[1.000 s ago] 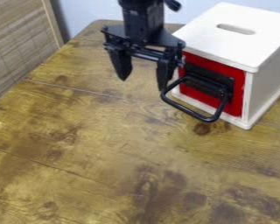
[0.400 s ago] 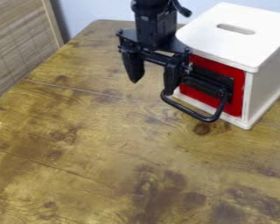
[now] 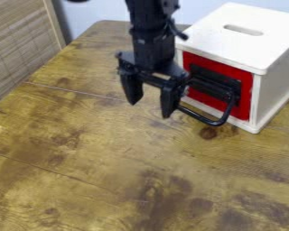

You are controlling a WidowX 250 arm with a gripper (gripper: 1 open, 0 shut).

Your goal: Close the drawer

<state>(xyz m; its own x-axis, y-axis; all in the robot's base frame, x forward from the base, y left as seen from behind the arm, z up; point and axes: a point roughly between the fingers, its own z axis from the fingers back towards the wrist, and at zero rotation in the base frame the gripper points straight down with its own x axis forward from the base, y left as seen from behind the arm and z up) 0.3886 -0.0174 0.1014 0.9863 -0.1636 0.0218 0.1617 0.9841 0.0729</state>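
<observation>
The drawer [image 3: 202, 75] has a red front with a black plate and a large black loop handle [image 3: 209, 114] that juts out toward the table. It sits in the front face of a white cube-shaped box [image 3: 262, 54] with a slot [image 3: 244, 30] in its top. I cannot tell how far out the drawer stands. My black gripper [image 3: 151, 97] points down, just left of the handle and low over the table. Its jaws are open with nothing between them. The right finger [image 3: 169, 102] is close to the handle's left end; contact is unclear.
The worn wooden table [image 3: 111, 171] spreads toward the front and left. A woven bamboo panel [image 3: 21, 41] stands along the left edge. A pale wall runs behind the table's far edge.
The gripper has come down and a little left toward the camera, turning slightly about its own axis. Its jaws stay open. The drawer and box have not moved.
</observation>
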